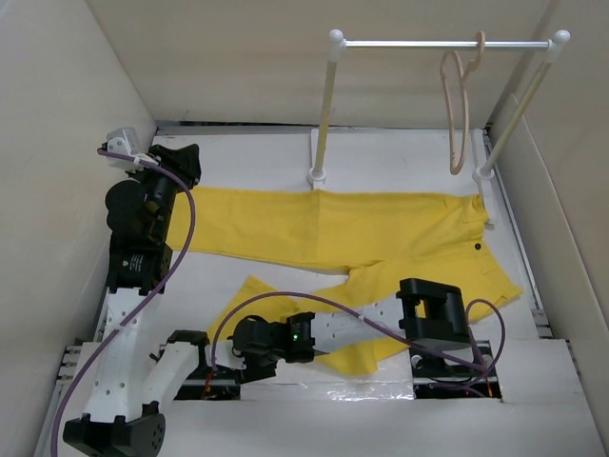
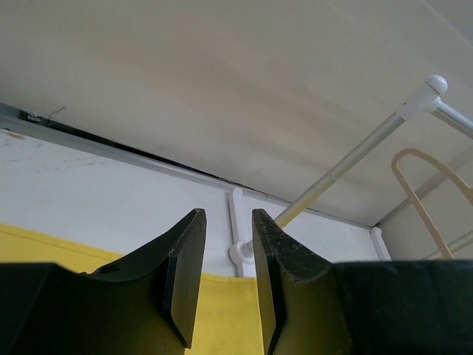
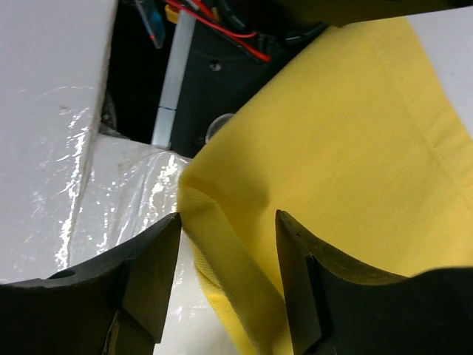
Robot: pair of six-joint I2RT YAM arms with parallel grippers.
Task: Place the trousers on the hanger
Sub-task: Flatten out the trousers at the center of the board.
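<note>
Right wrist view: our right gripper [image 3: 225, 218], arm stretched low leftward, spreads astride an edge of the bright yellow cloth trousers [image 3: 355, 148]; our left gripper [image 2: 225, 214] sits narrowly parted, far left.

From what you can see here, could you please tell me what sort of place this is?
Probably a walled robot test cell, not a home: plain beige walls box in a white table, with a small rail holding a hanger, and trousers laid out.

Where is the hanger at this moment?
In the top view the hanger hangs on the white rail at the far right, close to its right post, above the waist end of the yellow trousers.
</note>
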